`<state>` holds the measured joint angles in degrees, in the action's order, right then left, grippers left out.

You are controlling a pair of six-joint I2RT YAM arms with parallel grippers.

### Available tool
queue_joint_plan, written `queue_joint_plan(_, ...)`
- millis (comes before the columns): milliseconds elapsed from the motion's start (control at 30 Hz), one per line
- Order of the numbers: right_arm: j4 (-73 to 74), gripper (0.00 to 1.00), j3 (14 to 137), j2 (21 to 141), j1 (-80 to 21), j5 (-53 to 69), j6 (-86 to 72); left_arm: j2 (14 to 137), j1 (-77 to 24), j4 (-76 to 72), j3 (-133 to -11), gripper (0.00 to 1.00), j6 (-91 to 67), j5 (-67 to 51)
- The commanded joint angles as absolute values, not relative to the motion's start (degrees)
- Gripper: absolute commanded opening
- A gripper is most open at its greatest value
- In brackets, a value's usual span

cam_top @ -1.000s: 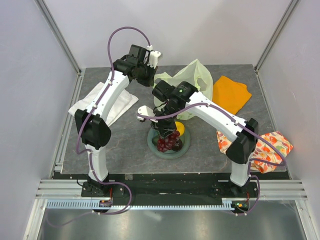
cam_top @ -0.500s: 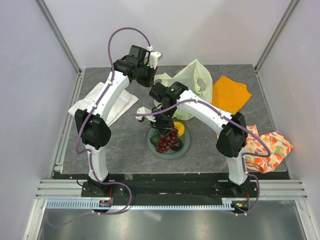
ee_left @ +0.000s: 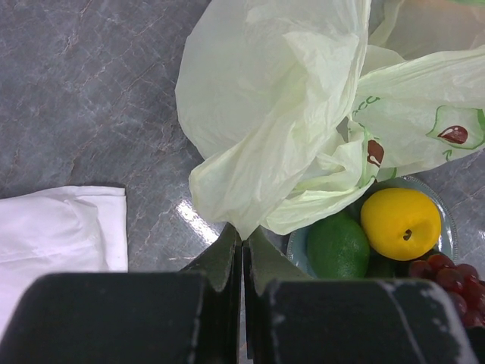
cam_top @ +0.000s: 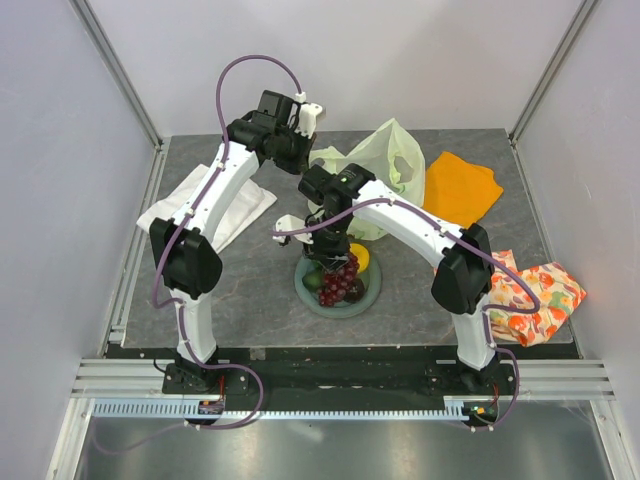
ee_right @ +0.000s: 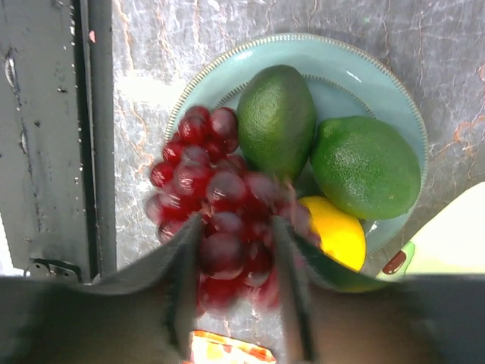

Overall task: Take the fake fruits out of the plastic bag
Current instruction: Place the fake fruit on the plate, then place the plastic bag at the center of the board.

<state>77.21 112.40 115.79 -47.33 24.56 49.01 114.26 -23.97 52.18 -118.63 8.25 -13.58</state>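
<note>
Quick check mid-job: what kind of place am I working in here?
Probably a lab robot cell, not a kitchen: plain white walls in aluminium framing, a grey table, and fake fruits on a plate.

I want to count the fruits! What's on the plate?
On the plate: an oval green fruit, a round green fruit, a yellow fruit, a dark round fruit, a grape bunch. Anything under the grapes is hidden.

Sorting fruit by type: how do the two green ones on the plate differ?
The darker green fruit is smooth and egg-shaped, next to the grapes; the brighter green fruit is dimpled and rounder, next to the yellow fruit. Both lie on the plate.
</note>
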Motion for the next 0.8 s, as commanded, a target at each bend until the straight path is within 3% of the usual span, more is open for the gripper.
queue_joint_plan(0, 76.03, 0.58, 111.80, 115.58, -47.02, 23.47, 47.64, 113.73, -23.82, 51.77, -119.70, 0.02, 8.97, -14.94)
queue_joint_plan(67, 74.01, 0.75, 111.97, 115.58, -47.02, 23.20, 45.01, 113.99, -23.91, 51.77, -119.88, 0.02, 8.79, -15.29)
queue_joint_plan(133, 73.92, 0.81, 114.68, 116.10, -46.93, 23.38, 43.25, 114.17, -23.91, 51.77, -120.23, 0.02, 8.79, -15.64)
queue_joint_plan(200, 73.92, 0.98, 118.81, 115.67, -46.41, 23.47, 40.18, 114.17, -23.82, 51.77, -120.67, 0.02, 8.79, -15.82)
queue_joint_plan(400, 72.16, 0.98, 123.84, 110.50, -44.21, 20.31, 35.25, 113.64, -23.91, 51.77, -121.46, 0.02, 8.26, -16.96)
queue_joint_plan(633, 62.78, 0.98, 108.47, 100.21, -42.63, 14.51, 30.43, 112.15, -23.91, 51.68, -121.46, 0.02, 7.74, -18.28)
queue_joint_plan(767, 56.79, 0.98, 105.47, 94.94, -34.31, 6.89, 21.10, 111.10, -23.91, 51.86, -121.55, 0.02, 7.73, -19.42)
